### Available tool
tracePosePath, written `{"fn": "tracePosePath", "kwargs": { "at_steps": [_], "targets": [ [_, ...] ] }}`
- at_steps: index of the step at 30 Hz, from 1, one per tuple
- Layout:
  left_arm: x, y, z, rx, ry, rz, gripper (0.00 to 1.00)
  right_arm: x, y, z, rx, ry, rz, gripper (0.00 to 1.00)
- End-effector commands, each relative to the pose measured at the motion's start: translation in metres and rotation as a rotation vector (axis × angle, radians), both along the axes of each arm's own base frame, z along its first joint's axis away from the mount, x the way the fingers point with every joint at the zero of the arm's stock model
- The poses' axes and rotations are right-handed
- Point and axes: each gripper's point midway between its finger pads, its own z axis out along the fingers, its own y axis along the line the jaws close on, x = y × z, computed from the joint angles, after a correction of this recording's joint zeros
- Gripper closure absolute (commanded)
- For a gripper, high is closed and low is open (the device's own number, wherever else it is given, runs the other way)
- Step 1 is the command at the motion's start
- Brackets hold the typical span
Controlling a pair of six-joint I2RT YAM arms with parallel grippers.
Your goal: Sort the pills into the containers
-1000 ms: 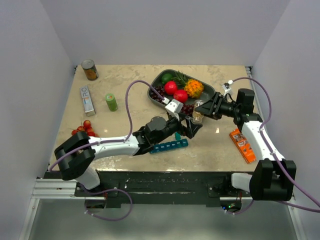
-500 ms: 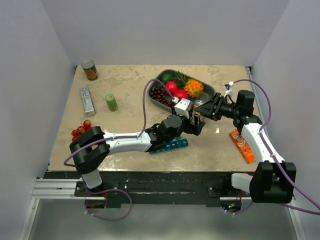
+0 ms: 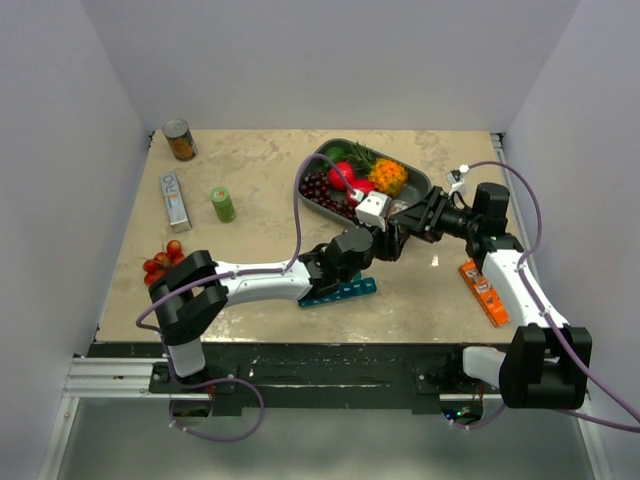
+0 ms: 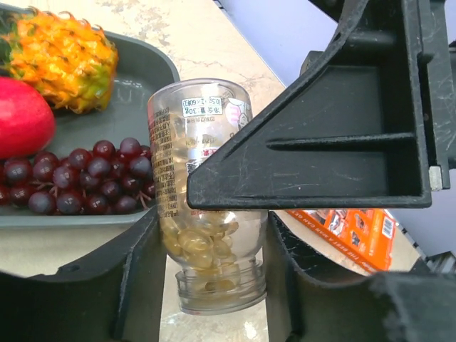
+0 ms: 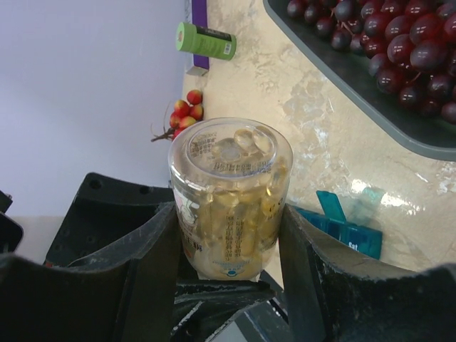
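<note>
Beige marbled tabletop (image 3: 250, 150), boxed in by plain pale walls at the back and both sides. Tin can (image 3: 179, 139) in the far left corner, with a silver box (image 3: 175, 198) and a small green bottle (image 3: 222, 204) nearer. Red cherries (image 3: 165, 262) by the left edge. Grey fruit tray (image 3: 422, 181) at the back, right of centre, orange box (image 3: 482, 290) at the right edge. Teal pill organiser (image 3: 345, 291) flat near the front, partly under the left arm, one lid raised.

Between tray and organiser, a clear bottle (image 4: 206, 142) of tan pills (image 4: 203, 242), clamped by the right gripper (image 5: 228, 242) and also pinched on both sides by the left gripper (image 4: 212, 278).

A second ago: left jaws wide and short of the bottle; since then reached forward and closed on it. Right grip and table items unchanged.
</note>
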Motion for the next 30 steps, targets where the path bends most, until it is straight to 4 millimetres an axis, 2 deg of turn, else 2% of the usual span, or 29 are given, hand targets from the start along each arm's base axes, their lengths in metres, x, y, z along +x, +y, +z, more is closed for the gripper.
{"fn": "tracePosePath", "kwargs": {
  "at_steps": [1, 2, 4, 5, 6, 7, 8, 9, 10, 12, 13, 14, 15, 16, 17, 18, 19, 20, 21, 22, 23, 24, 26, 28, 29, 30],
  "targets": [
    [0.005, -0.003, 0.018, -0.024, -0.052, -0.007, 0.76, -0.003, 0.002, 0.017, 0.019, -0.063, 0.008, 0.79],
    [0.002, -0.002, 0.021, -0.024, -0.059, -0.018, 0.85, -0.004, 0.003, 0.018, 0.015, -0.073, 0.013, 0.7],
    [-0.003, 0.002, 0.023, -0.024, -0.061, -0.054, 0.91, -0.006, 0.003, 0.022, 0.01, -0.101, 0.03, 0.56],
    [-0.005, 0.004, 0.026, -0.033, -0.061, -0.065, 0.95, -0.006, 0.003, 0.026, -0.007, -0.138, 0.045, 0.4],
    [-0.008, 0.007, 0.019, -0.026, -0.049, -0.1, 0.97, -0.007, 0.003, 0.027, -0.014, -0.152, 0.051, 0.33],
    [-0.011, 0.012, 0.027, -0.046, -0.052, -0.115, 0.98, -0.009, 0.004, 0.029, -0.02, -0.171, 0.066, 0.26],
    [-0.014, 0.014, 0.028, -0.053, -0.045, -0.132, 0.99, -0.008, 0.003, 0.033, -0.058, -0.231, 0.086, 0.2],
    [-0.018, 0.019, 0.02, -0.047, -0.029, -0.168, 0.99, -0.011, 0.002, 0.03, -0.078, -0.226, 0.096, 0.11],
    [-0.022, 0.024, 0.029, -0.064, -0.032, -0.188, 1.0, -0.012, 0.001, 0.031, -0.101, -0.249, 0.104, 0.1],
    [-0.029, 0.032, 0.021, -0.061, -0.006, -0.258, 1.0, -0.016, -0.001, 0.033, -0.165, -0.327, 0.148, 0.04],
    [-0.033, 0.037, 0.026, -0.067, -0.005, -0.279, 1.0, -0.019, -0.001, 0.035, -0.181, -0.357, 0.167, 0.04],
    [-0.037, 0.041, 0.024, -0.061, 0.007, -0.302, 1.0, -0.021, -0.001, 0.039, -0.231, -0.452, 0.221, 0.02],
    [-0.042, 0.046, 0.018, -0.047, 0.022, -0.353, 1.0, -0.028, -0.002, 0.034, -0.256, -0.457, 0.26, 0.01],
    [-0.047, 0.052, 0.022, -0.044, 0.024, -0.377, 1.0, -0.035, -0.002, 0.033, -0.285, -0.497, 0.311, 0.01],
    [-0.051, 0.057, 0.022, -0.035, 0.015, -0.403, 1.0, -0.035, -0.003, 0.041, -0.378, -0.671, 0.4, 0.01],
    [-0.062, 0.064, 0.014, -0.025, 0.034, -0.475, 1.0, -0.053, -0.003, 0.031, -0.376, -0.635, 0.474, 0.01],
    [-0.07, 0.069, 0.022, -0.036, 0.025, -0.518, 1.0, -0.053, -0.007, 0.029, -0.485, -0.832, 0.581, 0.01],
    [-0.072, 0.076, 0.02, -0.03, 0.036, -0.548, 1.0, -0.058, -0.006, 0.04, -0.512, -0.928, 0.642, 0.01],
    [-0.09, 0.077, 0.016, -0.017, 0.07, -0.647, 1.0, -0.082, -0.005, 0.034, -0.482, -0.899, 0.719, 0.01],
    [-0.097, 0.08, 0.017, -0.012, 0.074, -0.689, 1.0, -0.087, -0.004, 0.031, -0.489, -0.947, 0.78, 0.01],
    [-0.102, 0.083, 0.015, -0.003, 0.086, -0.721, 1.0, -0.085, -0.005, 0.038, -0.567, -1.164, 0.868, 0.01],
    [-0.116, 0.084, 0.014, 0.001, 0.117, -0.795, 1.0, -0.102, -0.002, 0.035, -0.539, -1.165, 0.932, 0.01],
    [-0.128, 0.083, 0.017, -0.001, 0.147, -0.879, 1.0, -0.112, 0.018, 0.03, -0.546, -1.248, 1.08, 0.01],
    [-0.135, 0.083, 0.011, 0.01, 0.193, -0.921, 1.0, -0.116, 0.027, 0.022, -0.585, -1.252, 1.155, 0.01],
    [-0.137, 0.081, 0.016, 0.006, 0.194, -0.944, 1.0, -0.117, 0.039, 0.024, -0.587, -1.31, 1.181, 0.01],
    [-0.138, 0.082, 0.011, 0.021, 0.227, -0.948, 1.0, -0.118, 0.043, 0.024, -0.588, -1.312, 1.191, 0.01]
  ]
}}
